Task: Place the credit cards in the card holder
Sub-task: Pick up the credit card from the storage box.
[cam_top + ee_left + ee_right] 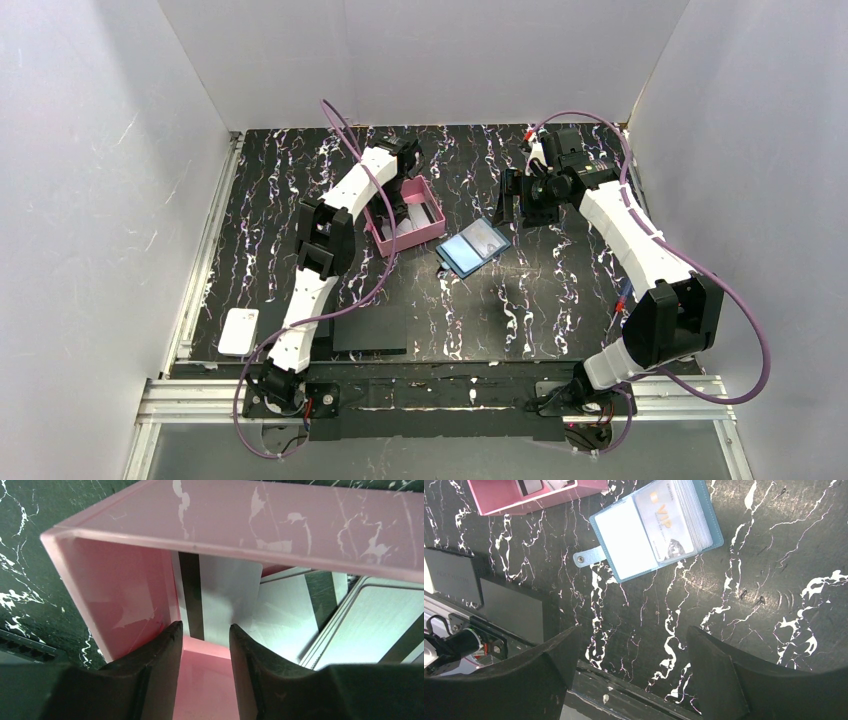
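The left hand (206, 635) is being held inside the glossy pink box, fingers parted over pink floor and gripping nothing. Just beyond it a pale card with a black stripe (225, 595) is being cut off at its top by the pink wall, and more grey cards (285, 615) beside it are being half masked. The right hand (634, 640) is being held wide open and empty over the veined black worktop (774, 580), apart from the blue case (654, 525).

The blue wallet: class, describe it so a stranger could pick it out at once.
On the black, white-veined table, find the pink box near the middle. Just right of it lies the blue wallet, open and flat. It alone is blue, with a snap tab and clear card sleeves.
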